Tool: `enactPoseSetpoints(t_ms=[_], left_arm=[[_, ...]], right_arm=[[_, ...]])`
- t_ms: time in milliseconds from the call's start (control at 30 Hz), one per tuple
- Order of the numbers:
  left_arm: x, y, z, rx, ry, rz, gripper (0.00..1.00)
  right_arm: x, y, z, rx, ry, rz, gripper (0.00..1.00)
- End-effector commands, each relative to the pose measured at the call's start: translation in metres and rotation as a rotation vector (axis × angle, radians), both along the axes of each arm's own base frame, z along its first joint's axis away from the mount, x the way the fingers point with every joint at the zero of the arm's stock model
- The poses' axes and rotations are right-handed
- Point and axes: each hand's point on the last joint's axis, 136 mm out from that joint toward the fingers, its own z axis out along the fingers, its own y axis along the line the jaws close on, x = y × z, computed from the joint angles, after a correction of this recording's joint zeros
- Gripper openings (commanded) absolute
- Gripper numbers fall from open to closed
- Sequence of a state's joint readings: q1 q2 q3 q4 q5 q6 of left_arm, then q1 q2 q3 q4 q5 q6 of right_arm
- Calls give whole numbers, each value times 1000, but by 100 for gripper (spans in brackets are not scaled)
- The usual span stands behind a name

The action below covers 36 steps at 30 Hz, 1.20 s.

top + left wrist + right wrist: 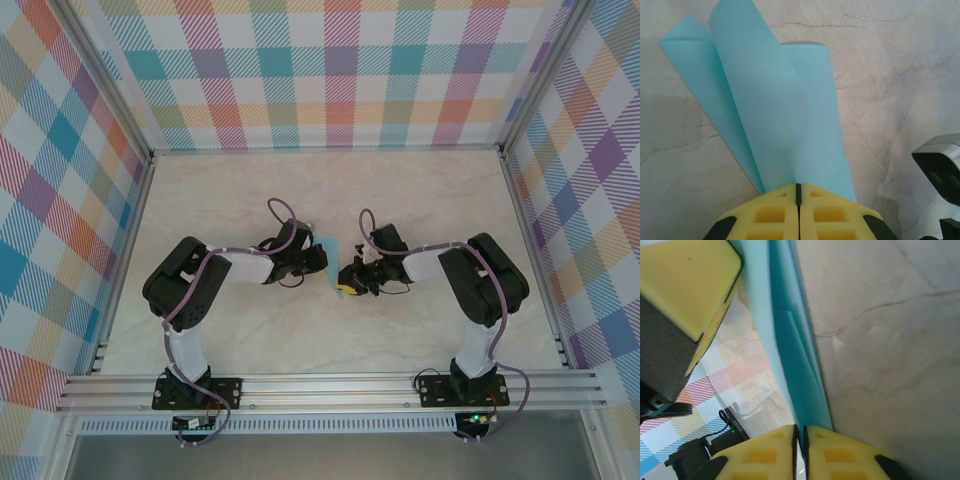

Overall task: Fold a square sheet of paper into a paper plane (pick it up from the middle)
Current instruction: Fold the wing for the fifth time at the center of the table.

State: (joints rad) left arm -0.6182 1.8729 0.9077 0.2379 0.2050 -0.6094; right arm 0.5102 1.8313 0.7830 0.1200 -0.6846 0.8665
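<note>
Left gripper pinching folded paper — right gripper clamped on its edge; marble table beneath.

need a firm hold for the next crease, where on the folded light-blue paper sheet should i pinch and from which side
Probably the narrow end of the folded light-blue paper sheet, where its layers converge flat, approached endwise along its length, as the right gripper pinches it. The far end fans into loose, curling flaps.

Marble table lies open — left gripper and right gripper (both pinching the paper) crowd mid-table.
</note>
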Motion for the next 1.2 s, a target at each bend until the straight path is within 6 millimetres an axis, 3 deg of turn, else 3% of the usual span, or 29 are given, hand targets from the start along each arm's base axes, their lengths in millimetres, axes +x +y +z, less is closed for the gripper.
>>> enactPoseSetpoints(t_ms=[0, 400, 733, 833, 1167], left_arm=[[-14, 13, -31, 101, 79, 15, 6], [-7, 9, -14, 96, 50, 13, 7], [-11, -18, 41, -137, -45, -62, 23], [-18, -21, 44, -168, -51, -78, 24], [-32, -31, 28, -162, -26, -117, 20]], right_arm=[[-11, -10, -12, -71, 49, 4, 6], [-12, -23, -26, -48, 120, -100, 0], [-6, -20, -21, 59, 180, -136, 0], [-4, -22, -24, 66, 201, -155, 0], [-6, -27, -31, 39, 239, -171, 0]])
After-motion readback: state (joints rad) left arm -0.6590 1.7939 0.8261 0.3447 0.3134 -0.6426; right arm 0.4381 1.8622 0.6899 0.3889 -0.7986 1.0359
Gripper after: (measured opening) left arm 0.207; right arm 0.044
